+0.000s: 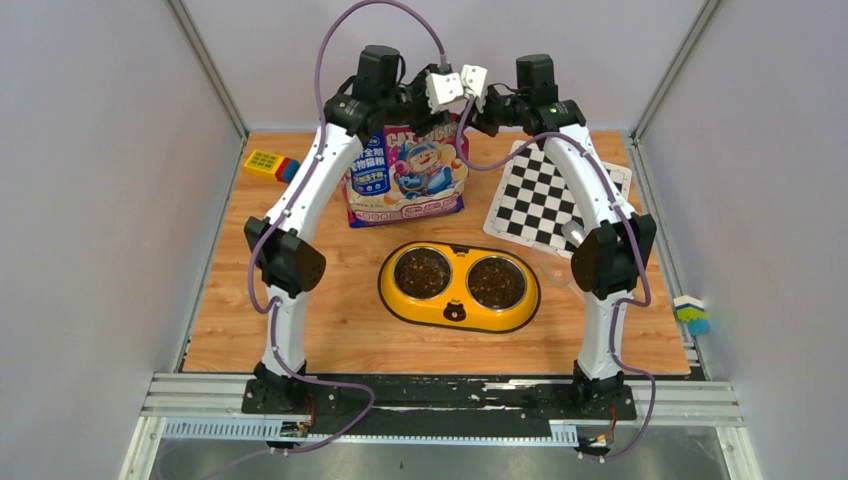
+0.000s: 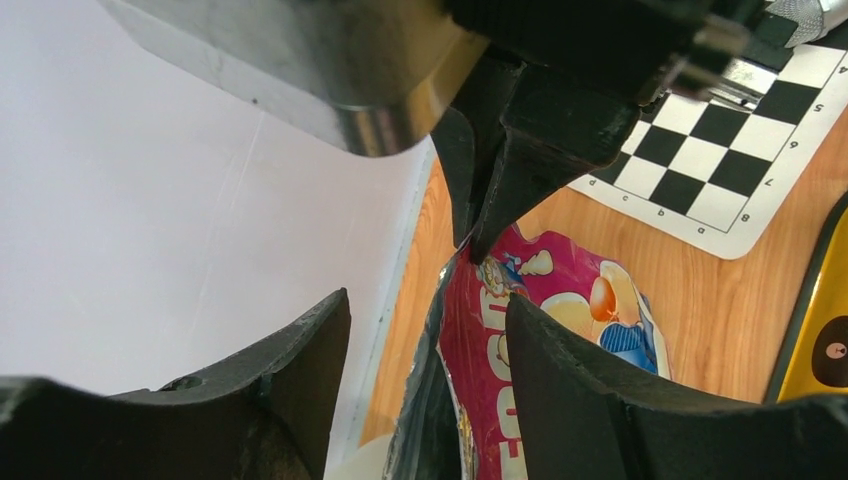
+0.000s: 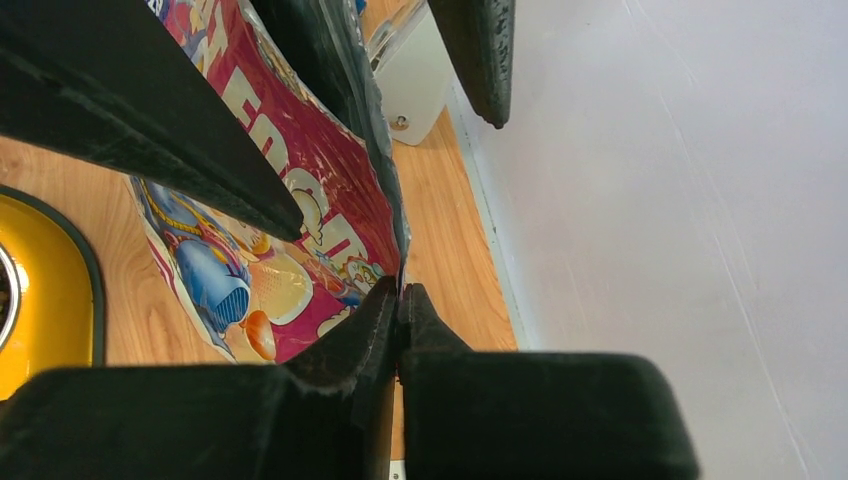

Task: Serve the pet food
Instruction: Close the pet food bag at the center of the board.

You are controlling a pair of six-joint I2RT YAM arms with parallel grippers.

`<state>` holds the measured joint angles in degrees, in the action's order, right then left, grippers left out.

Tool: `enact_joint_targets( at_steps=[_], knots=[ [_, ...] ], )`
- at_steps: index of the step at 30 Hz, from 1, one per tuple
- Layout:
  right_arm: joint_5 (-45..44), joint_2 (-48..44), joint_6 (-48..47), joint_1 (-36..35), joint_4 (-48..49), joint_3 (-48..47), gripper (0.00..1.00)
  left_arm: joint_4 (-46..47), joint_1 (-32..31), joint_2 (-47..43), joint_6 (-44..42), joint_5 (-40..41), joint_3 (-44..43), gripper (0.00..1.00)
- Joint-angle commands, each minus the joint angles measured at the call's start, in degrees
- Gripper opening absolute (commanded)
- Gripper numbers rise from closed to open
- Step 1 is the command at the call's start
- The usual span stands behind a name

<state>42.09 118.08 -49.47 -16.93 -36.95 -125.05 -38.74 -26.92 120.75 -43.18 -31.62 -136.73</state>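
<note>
Dark brown pet food fills both steel bowls [image 1: 422,272] of the yellow feeder [image 1: 458,312]. The glossy pink cat food bag [image 1: 407,175] stands behind it, and both arms meet over its top. My right gripper [image 3: 400,288] is shut on the bag's top edge [image 3: 385,200]. My left gripper [image 2: 428,300] is open and straddles the same top edge [image 2: 480,330], with a gap between its left finger [image 2: 300,360] and the bag. The right gripper's fingers [image 2: 510,150] show in the left wrist view, pinching the far corner of the bag.
A checkerboard mat [image 1: 545,195] lies at the back right, with a clear plastic scoop [image 1: 558,268] at its near edge. A yellow toy block [image 1: 265,162] sits at the back left corner. The grey back wall [image 3: 650,200] stands close behind the bag.
</note>
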Motion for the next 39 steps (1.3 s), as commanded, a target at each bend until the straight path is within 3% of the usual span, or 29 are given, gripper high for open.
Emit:
enact_joint_targets(
  at_steps=[1, 15, 17, 18, 21, 26, 28, 31, 33, 39],
  knots=[
    [0.0, -4.2, 5.6, 0.1, 4.3, -0.4, 0.00, -2.6, -0.6, 2.8, -1.4, 0.5, -1.8, 0.65],
    [-1.0, -5.1, 11.7, 0.1, 7.5, -0.1, 0.00, -8.0, -1.1, 5.2, -6.9, 2.7, -2.3, 0.52],
    [-0.7, -5.3, 11.8, 0.1, 7.7, 0.2, 0.00, -9.8, -1.1, 5.5, -7.6, 2.6, -2.8, 0.56],
    [-0.5, -5.4, 11.8, 0.1, 7.6, 0.3, 0.00, -11.1, -1.1, 5.7, -7.8, 2.5, -3.0, 0.65],
    [0.6, -5.7, 11.2, 0.2, 7.5, 0.9, 0.00, -12.2, -1.0, 5.7, -7.2, 1.7, -3.0, 0.78],
    [4.0, -5.7, 9.7, 0.9, 6.4, 1.4, 0.00, -7.7, -0.6, 4.8, -3.3, 1.2, -0.3, 0.76],
    [4.0, -5.7, 9.7, 1.2, 6.4, 1.5, 0.00, -6.0, -0.4, 4.7, -2.0, 1.3, -0.1, 0.66],
    [3.4, -5.8, 9.7, 1.3, 6.4, 2.0, 0.00, -4.5, 0.0, 4.6, -0.7, 1.9, 0.0, 0.33],
    [2.5, -5.8, 10.4, 1.4, 6.6, 1.9, 0.00, -3.1, 0.3, 4.1, 0.4, 2.9, 0.5, 0.19],
    [-0.7, -6.1, 14.6, 1.6, 9.1, 2.8, 0.00, 1.1, 2.0, 0.3, 4.7, 6.1, 4.5, 0.00]
  ],
)
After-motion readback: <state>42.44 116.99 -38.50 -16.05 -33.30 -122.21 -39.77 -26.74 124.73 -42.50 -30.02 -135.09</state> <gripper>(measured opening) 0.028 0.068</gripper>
